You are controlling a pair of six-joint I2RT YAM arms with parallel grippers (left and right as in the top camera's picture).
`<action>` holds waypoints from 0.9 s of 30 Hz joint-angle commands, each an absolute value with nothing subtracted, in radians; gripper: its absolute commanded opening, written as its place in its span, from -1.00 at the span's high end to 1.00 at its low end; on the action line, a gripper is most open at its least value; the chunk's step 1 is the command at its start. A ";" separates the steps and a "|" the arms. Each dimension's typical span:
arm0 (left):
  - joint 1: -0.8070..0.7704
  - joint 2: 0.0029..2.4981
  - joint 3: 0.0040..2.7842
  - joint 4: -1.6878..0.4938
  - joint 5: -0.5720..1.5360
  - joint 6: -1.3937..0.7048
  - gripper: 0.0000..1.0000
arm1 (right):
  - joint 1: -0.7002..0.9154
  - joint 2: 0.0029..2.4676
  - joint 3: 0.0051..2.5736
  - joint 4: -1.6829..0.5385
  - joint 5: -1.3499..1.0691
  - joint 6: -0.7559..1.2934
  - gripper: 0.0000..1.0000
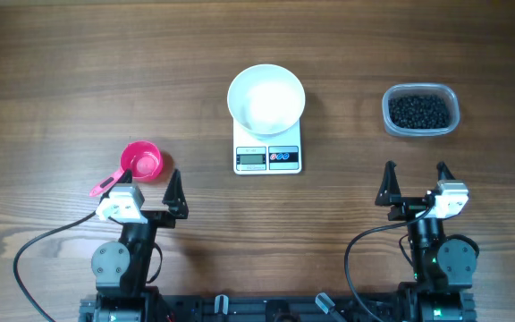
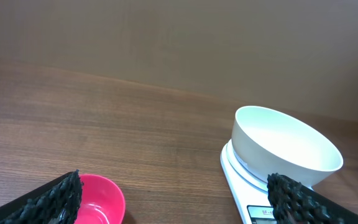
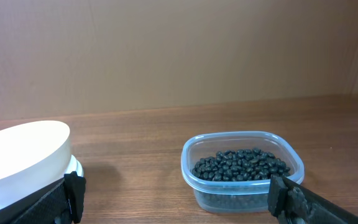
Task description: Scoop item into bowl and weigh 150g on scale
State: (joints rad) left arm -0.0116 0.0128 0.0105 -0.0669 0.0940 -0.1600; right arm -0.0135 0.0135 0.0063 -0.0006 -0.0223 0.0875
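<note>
The empty white bowl (image 1: 266,97) (image 2: 284,146) (image 3: 23,152) stands on the white scale (image 1: 267,154) (image 2: 236,177) at the table's middle. The item, a heap of small black beans (image 1: 419,109) (image 3: 241,164), fills a clear tub (image 1: 454,112) (image 3: 194,180) at the right. A pink scoop (image 1: 139,162) (image 2: 101,199) lies at the left, bowl end up. My left gripper (image 1: 141,184) (image 2: 176,186) is open just in front of the scoop, which sits by its left finger. My right gripper (image 1: 416,175) (image 3: 176,186) is open in front of the tub, holding nothing.
The wooden table (image 1: 52,80) runs wide around these things. Both arm bases (image 1: 123,264) (image 1: 441,259) and their cables sit at the near edge. A brown wall (image 3: 179,50) rises behind the table.
</note>
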 commanded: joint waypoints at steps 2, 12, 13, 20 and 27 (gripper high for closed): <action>-0.008 0.007 0.006 -0.071 0.092 -0.165 -1.00 | -0.006 0.007 0.005 0.002 -0.033 0.081 -0.99; -0.008 0.007 0.006 -0.065 0.091 -0.165 -1.00 | -0.006 0.007 0.005 0.002 -0.033 0.081 -0.99; -0.008 0.007 0.006 -0.064 0.092 -0.166 -1.00 | -0.006 0.007 0.005 0.002 -0.034 0.081 -0.99; -0.008 0.010 0.123 -0.217 0.222 -0.191 -1.00 | -0.006 0.007 0.005 0.002 -0.033 0.081 -0.99; -0.008 0.367 0.757 -0.730 0.095 -0.089 -1.00 | -0.006 0.007 0.005 0.002 -0.034 0.081 -0.99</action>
